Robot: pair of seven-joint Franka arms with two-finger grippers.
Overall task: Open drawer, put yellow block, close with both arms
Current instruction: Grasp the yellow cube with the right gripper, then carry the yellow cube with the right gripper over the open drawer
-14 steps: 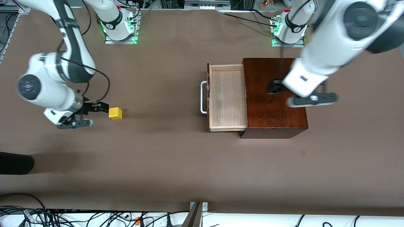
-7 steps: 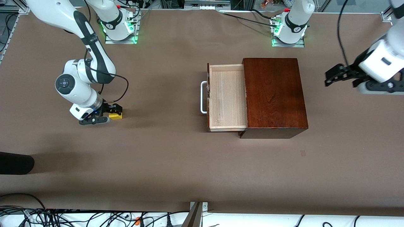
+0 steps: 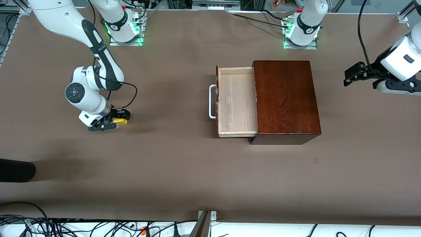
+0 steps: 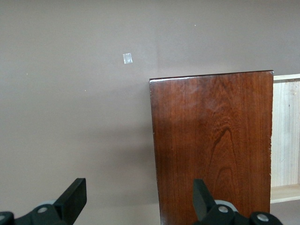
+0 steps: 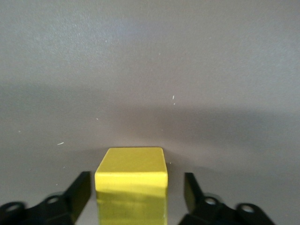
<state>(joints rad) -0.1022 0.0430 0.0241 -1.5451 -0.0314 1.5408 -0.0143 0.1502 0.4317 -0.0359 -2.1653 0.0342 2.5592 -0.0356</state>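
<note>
Your right gripper point(image 3: 113, 121) is down at the desk point(image 3: 184, 171) toward the right arm's end, with the block point(image 5: 132, 180) sitting between its fingers point(image 5: 77, 194). In the right wrist view a narrow gap shows on each side of the block, so the fingers are partly open and bracketing it, not pinching it. Nothing is held.

The block looks like a small rigid cube with flat, smooth sides: light, stiff, nothing to crush. My guess is it will slip only if you catch it by an edge or corner. Take it on two opposite flat faces, low enough that the pads sit squarely on the sides, and centre it before you squeeze. It is narrower than the open gripper, so there is some room for error sideways.

The drawer point(image 3: 236, 100) is pulled out of the box point(image 3: 286, 98), its pale tray bare and its handle point(image 3: 212, 101) toward the right arm's end. It stands well apart from the block.

Your left gripper point(image 3: 360, 74) waits in the air over the desk at the left arm's end, beside the box, fingers spread wide and holding nothing.
</note>
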